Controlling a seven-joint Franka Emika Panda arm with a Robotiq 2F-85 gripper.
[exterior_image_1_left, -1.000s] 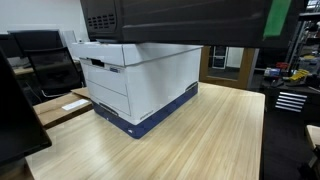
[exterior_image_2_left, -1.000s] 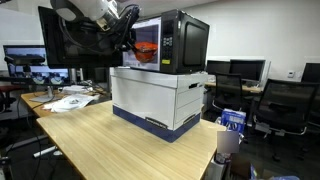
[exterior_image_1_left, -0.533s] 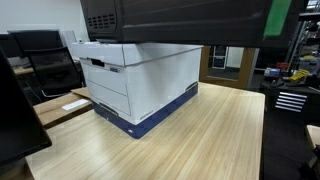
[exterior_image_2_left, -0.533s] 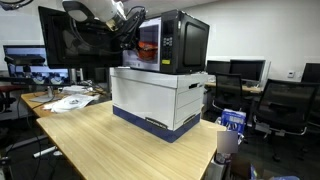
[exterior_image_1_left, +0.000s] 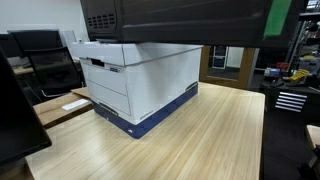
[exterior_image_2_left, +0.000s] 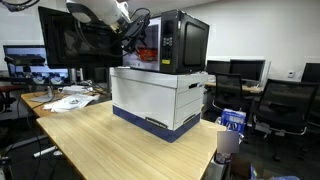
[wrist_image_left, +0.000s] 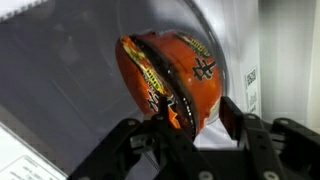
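In the wrist view my gripper (wrist_image_left: 198, 118) is opening at the lower edge of an orange snack packet (wrist_image_left: 170, 70), which stands up between the fingers. Behind it are a round glass plate (wrist_image_left: 215, 45) and pale inner walls. In an exterior view my gripper (exterior_image_2_left: 133, 42) is at the open front of a black microwave (exterior_image_2_left: 185, 40) that sits on a white cardboard box (exterior_image_2_left: 160, 95). In the other exterior view the microwave (exterior_image_1_left: 180, 20) and box (exterior_image_1_left: 140, 80) show, but the gripper is hidden.
The box stands on a light wooden table (exterior_image_1_left: 200, 140) (exterior_image_2_left: 100, 140). Papers (exterior_image_2_left: 65, 100) lie at the table's far end. Monitors (exterior_image_2_left: 25, 58), office chairs (exterior_image_2_left: 290, 105) and a blue bag (exterior_image_2_left: 232, 120) surround the table.
The arm has moved right, toward and into the microwave opening, with the orange packet. Less orange shows from outside now.
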